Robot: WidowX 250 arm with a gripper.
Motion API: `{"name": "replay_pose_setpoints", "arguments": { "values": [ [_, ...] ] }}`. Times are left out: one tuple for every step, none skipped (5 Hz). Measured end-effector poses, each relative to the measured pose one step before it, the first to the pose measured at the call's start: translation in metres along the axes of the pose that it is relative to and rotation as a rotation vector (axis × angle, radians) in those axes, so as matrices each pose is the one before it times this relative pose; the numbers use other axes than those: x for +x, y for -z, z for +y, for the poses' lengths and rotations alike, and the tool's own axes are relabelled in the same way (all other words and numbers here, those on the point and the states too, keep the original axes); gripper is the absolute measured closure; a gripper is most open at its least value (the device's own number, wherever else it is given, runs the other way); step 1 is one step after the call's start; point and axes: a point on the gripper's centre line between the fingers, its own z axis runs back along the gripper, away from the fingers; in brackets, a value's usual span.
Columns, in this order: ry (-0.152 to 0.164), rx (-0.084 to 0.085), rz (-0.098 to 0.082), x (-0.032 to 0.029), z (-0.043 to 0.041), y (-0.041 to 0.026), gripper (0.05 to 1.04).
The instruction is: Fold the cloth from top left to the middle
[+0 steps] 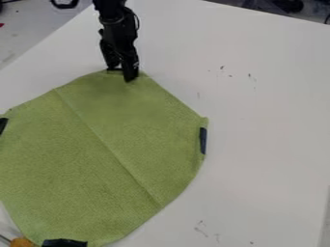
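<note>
Cloth (97, 144) looks soft, best pinched at its top edge, and the gripper (122, 74) is open, though I can't tell if it is holding it.

Cloth (77, 159): green, finely textured, outline many-sided with rounded stretches. Condition: spread open, largely flat, unfolded. One straight crease noted, running diagonally from upper left edge to lower right edge. Location: white worktop (270, 111), left and lower part of camera view, leftmost portion cut off by view's edge.
</note>
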Motion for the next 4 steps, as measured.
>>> {"name": "replay_pose_setpoints", "arguments": {
  "values": [
    [0.012, -0.0006, -0.0005, 0.00514, 0.00485, 0.00186, 0.133],
    [-0.0045, 0.0049, -0.0014, 0.00068, 0.00031, 0.00003, 0.403],
    [0.0132, 0.0138, 0.0082, -0.00011, -0.00308, -0.00055, 0.686],
    [0.0185, 0.0201, 0.003, 0.00006, 0.00181, -0.001, 0.881]
  ]
}}
